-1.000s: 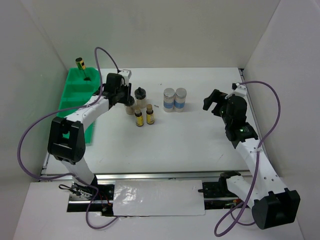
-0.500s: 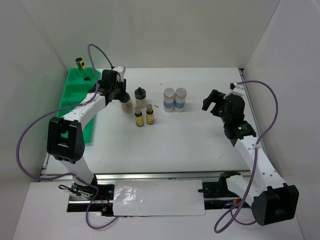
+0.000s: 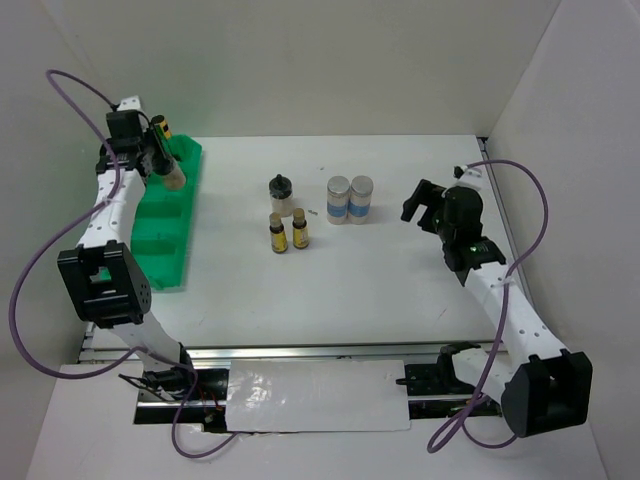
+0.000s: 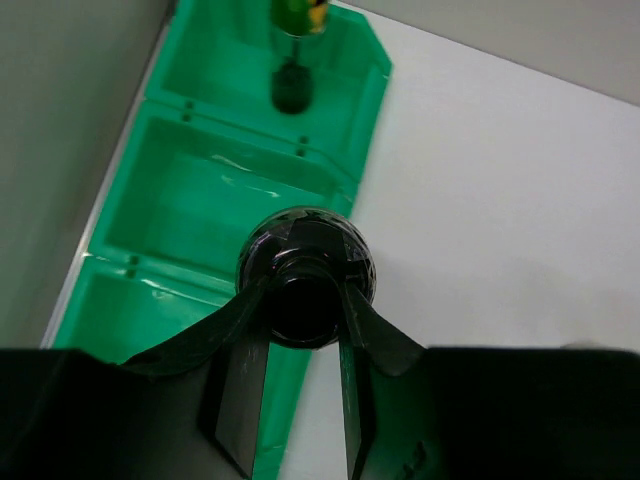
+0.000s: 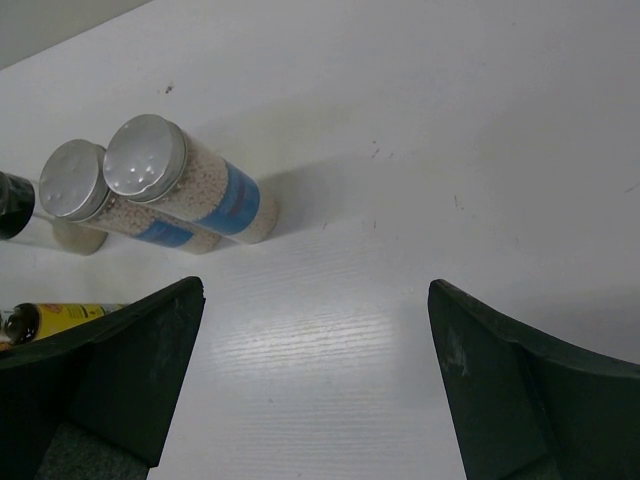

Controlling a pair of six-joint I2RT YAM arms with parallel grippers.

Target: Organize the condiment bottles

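My left gripper (image 3: pixel 160 165) is shut on a black-capped bottle (image 3: pixel 174 179) with pale contents and holds it above the green tray's (image 3: pixel 150 215) right rim. In the left wrist view the cap (image 4: pixel 307 270) sits between my left gripper's (image 4: pixel 305 305) fingers. A yellow-labelled bottle (image 3: pixel 160 128) (image 4: pixel 297 18) stands in the tray's far compartment. On the table stand a clear black-capped bottle (image 3: pixel 282 194), two small amber bottles (image 3: pixel 278 236) (image 3: pixel 299 232) and two silver-lidded blue-labelled jars (image 3: pixel 339 200) (image 3: pixel 361 198) (image 5: pixel 190 195). My right gripper (image 3: pixel 425 205) (image 5: pixel 313 300) is open and empty, to the right of the jars.
The tray (image 4: pixel 225 195) lies along the left wall with several compartments; the middle one and the near one show nothing inside. White walls enclose the table on the left, back and right. Purple cables loop from both arms.
My left gripper has lifted the black-capped bottle from the group at the middle and carried it left and back to above the tray. The right arm has barely shifted.
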